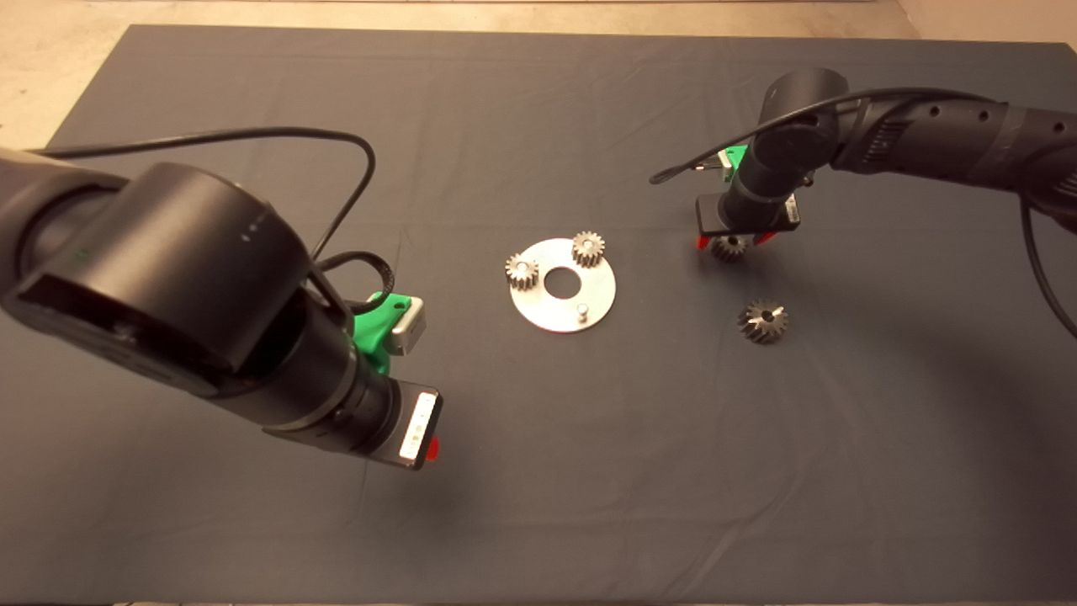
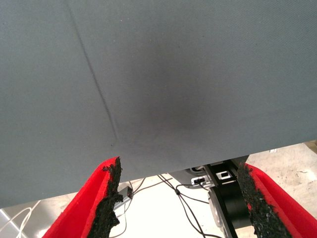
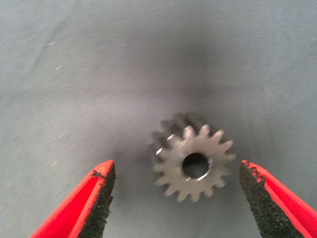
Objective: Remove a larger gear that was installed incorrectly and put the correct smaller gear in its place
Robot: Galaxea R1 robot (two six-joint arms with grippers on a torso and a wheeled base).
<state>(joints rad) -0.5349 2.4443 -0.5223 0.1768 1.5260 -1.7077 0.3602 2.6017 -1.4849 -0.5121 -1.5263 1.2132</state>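
While the right tool (image 3: pixel 176 198) hangs low over the smaller gear (image 3: pixel 193 157), its fingers are spread wide, one on each side, and touch nothing. I judge the step in hand is picking up this gear: the next move needs the fingers to go a little lower and press on the teeth. The gear is grey steel with straight teeth and a round hole, lying flat on the counter (image 1: pixel 538 471). The larger gear (image 1: pixel 763 321), dark with slanted teeth, lies nearby, off the round plate (image 1: pixel 589 290). One pin (image 1: pixel 581 310) on the plate is free. The left tool (image 2: pixel 181 198) waits spread over bare mat.
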